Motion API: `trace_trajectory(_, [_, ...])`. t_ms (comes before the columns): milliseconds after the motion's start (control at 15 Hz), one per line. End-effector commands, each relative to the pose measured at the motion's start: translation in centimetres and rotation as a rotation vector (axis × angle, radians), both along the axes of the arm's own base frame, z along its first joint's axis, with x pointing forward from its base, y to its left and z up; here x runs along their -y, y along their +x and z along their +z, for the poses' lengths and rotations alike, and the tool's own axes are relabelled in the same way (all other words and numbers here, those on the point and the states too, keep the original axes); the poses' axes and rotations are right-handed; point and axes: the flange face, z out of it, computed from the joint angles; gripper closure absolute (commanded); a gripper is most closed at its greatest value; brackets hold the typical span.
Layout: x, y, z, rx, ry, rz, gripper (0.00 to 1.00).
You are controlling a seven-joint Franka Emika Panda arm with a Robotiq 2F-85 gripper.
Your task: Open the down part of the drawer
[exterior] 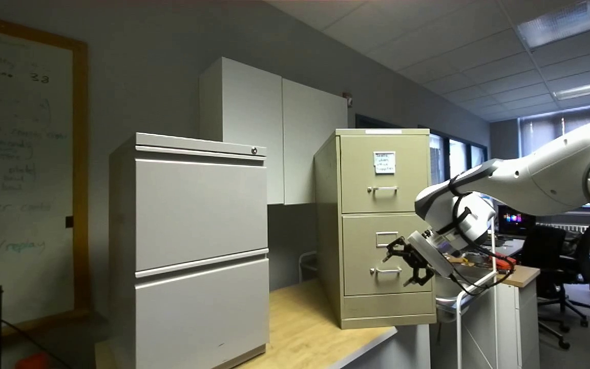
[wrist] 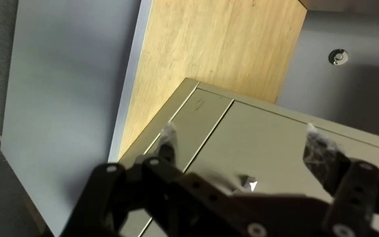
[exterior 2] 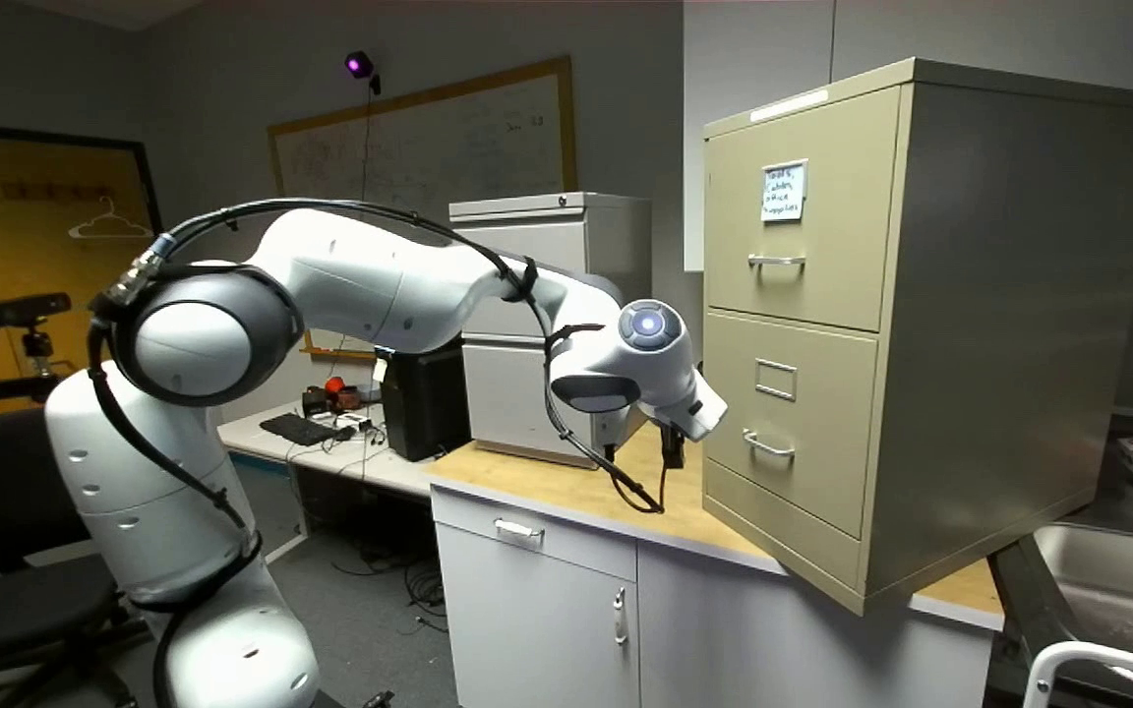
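The tan filing cabinet [exterior: 325, 225] [exterior 2: 1019, 324] stands on a counter in both exterior views, with a white label on its upper drawer [exterior: 356, 174] [exterior 2: 842, 256]. The lower drawer [exterior: 359, 241] [exterior 2: 832, 413] is shut, its front flush with the cabinet. Its silver handle [exterior: 388, 270] [exterior 2: 768, 444] is horizontal. My gripper [exterior: 396, 272] is open and empty in front of the lower drawer. In the wrist view the gripper [wrist: 240, 126] has its fingers spread wide. The lower drawer front [wrist: 262, 141] lies beyond them. The handle [wrist: 250, 185] is mostly hidden behind the gripper's body; contact cannot be told.
A light-grey two-drawer cabinet [exterior: 200, 210] [exterior 2: 517, 388] stands beside the tan one on the wooden counter [exterior: 295, 312] [wrist: 222, 42]. The tan cabinet's front corner overhangs the counter edge. A sink [exterior 2: 1117, 560] and a white metal rail [exterior 2: 1098, 657] are on its other side.
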Motion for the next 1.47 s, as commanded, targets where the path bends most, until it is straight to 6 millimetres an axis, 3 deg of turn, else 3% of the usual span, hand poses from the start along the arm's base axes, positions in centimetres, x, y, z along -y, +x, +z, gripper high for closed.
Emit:
trace_trajectory(0, [2.6, 0.4, -1.5, 0.005, 0.067, -0.129, 0.0])
trace_trajectory(267, [3.9, 1.3, -2.3, 0.011, 0.13, -0.321, 0.0])
trace_trajectory(667, [4.6, 3.9, -1.7, 0.032, 0.178, -0.551, 0.0])
trace_trajectory(1400, [6.4, 9.7, -0.6, -0.006, 0.151, -0.66, 0.0])
